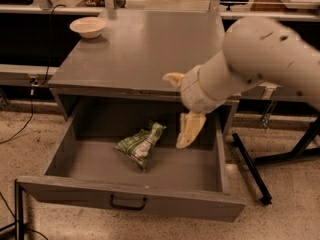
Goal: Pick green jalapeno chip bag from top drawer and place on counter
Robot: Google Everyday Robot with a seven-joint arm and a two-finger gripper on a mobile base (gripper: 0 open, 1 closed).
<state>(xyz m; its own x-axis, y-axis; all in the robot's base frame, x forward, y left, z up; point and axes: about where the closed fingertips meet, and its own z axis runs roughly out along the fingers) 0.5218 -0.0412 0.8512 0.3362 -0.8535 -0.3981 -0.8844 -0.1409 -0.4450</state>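
While the wide, deep grey box-shaped top drawer (200,204) stands open below the front edge of the bench, a bulky white robot arm (260,59) reaches in from the right side and hides the front-right corner of the flat, smooth grey counter (145,49). The cream two-finger gripper (173,111) sits at the front edge, right of centre. One of its fingers (174,79) lies over the counter lip and the other hangs down into the drawer mouth. Jaws spread wide, released, grasping nothing. The lower finger hangs just right of the small crumpled green-and-white foil jalapeno chip bag (141,145), apart from it. The bag lies on the drawer floor at about mid-width, with nothing lying on it. Long axis diagonal: the narrow end points toward the bench's back-right corner, the broader end toward the front-left. Bag surface wrinkled and glossy; the print is too small to read. Drawer walls are matte and flat, with a small dark metal pull handle (128,203) on the front panel. A round, shallow white bowl (88,26) sits at the back-left corner of the counter, well apart from the gripper. A black cable (30,115) trails left of the bench over the speckled floor (280,219). A black metal frame leg (250,168) lies right of the bench, near the drawer's right wall.
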